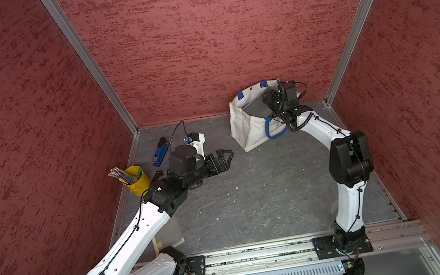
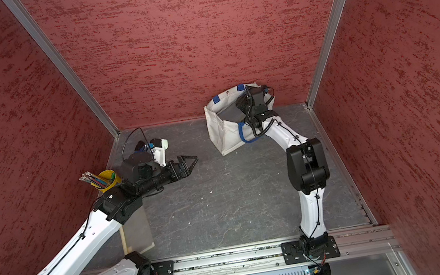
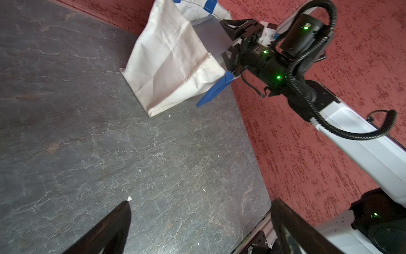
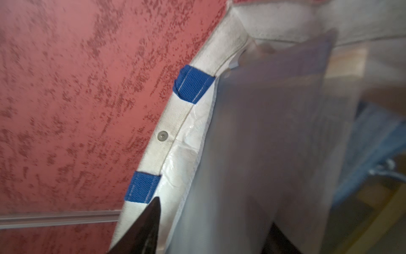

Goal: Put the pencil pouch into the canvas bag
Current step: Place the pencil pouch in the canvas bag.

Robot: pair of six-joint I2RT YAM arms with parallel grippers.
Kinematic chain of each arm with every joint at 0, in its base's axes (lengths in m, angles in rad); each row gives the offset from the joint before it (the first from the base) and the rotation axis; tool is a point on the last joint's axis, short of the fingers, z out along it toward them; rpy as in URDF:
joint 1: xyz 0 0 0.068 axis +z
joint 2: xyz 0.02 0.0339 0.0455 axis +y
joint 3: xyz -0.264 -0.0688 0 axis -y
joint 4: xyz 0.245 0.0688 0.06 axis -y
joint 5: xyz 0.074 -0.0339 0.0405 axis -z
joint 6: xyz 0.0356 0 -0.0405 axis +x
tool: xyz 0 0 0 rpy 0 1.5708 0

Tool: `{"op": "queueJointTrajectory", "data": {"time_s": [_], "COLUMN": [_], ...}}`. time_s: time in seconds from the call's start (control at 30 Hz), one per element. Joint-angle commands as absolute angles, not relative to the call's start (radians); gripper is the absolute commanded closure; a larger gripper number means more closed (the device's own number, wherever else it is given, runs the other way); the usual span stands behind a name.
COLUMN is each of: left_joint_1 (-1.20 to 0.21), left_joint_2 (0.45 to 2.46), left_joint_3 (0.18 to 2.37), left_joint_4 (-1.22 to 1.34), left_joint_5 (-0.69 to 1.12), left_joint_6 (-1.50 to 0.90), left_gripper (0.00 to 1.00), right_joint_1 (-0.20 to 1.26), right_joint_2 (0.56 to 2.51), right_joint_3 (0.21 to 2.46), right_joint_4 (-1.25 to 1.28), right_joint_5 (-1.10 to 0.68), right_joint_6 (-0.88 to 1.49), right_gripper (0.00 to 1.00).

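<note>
Right arm (image 1: 346,205) arches forward, wrist dipping into the canvas bag (image 1: 244,128) at the back right corner of the tabletop (image 1: 252,199). Right pincer (image 3: 223,39) stands parted around the grey pencil pouch (image 3: 208,37) in the bag's mouth. Left arm (image 1: 138,232) stretches toward the middle, left pincer (image 1: 228,159) wide open, empty.

1 off-white canvas tote bag (image 1: 244,131), 1 translucent grey pouch (image 1: 253,108), 1 yellow pencil bucket (image 1: 142,183), 1 blue stapler (image 1: 159,153).

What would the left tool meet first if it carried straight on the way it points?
Probably the canvas bag, at its near bottom corner: the open left tool points across the table toward it. Height is unclear, so it might graze the table first.
</note>
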State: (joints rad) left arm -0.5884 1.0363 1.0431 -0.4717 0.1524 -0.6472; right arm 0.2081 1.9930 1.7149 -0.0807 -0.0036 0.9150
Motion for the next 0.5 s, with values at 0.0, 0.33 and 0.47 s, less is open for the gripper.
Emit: {"op": "queueJointTrajectory", "data": {"time_s": [0.0, 0.33, 0.47], "left_joint_1": [-0.558, -0.426, -0.376], "left_joint_2": [1.054, 1.032, 1.011], "left_joint_3": [1.042, 0.962, 0.913], "left_joint_4": [-0.563, -0.683, -0.750], "left_joint_5": [0.122, 0.165, 0.160], "left_joint_6": [-0.667, -0.709, -0.725], "left_gripper": [0.01, 0.01, 0.00], "right_joint_1": [0.209, 0.211, 0.213], "right_joint_2": [1.922, 1.741, 1.638], "right_joint_3": [1.788, 1.702, 1.609], "right_joint_4": [-0.154, -0.345, -0.387], "right_joint_5": [-0.003, -0.169, -0.268], "right_joint_6": [0.830, 0.580, 0.490], "right_gripper": [0.25, 0.19, 0.20]}}
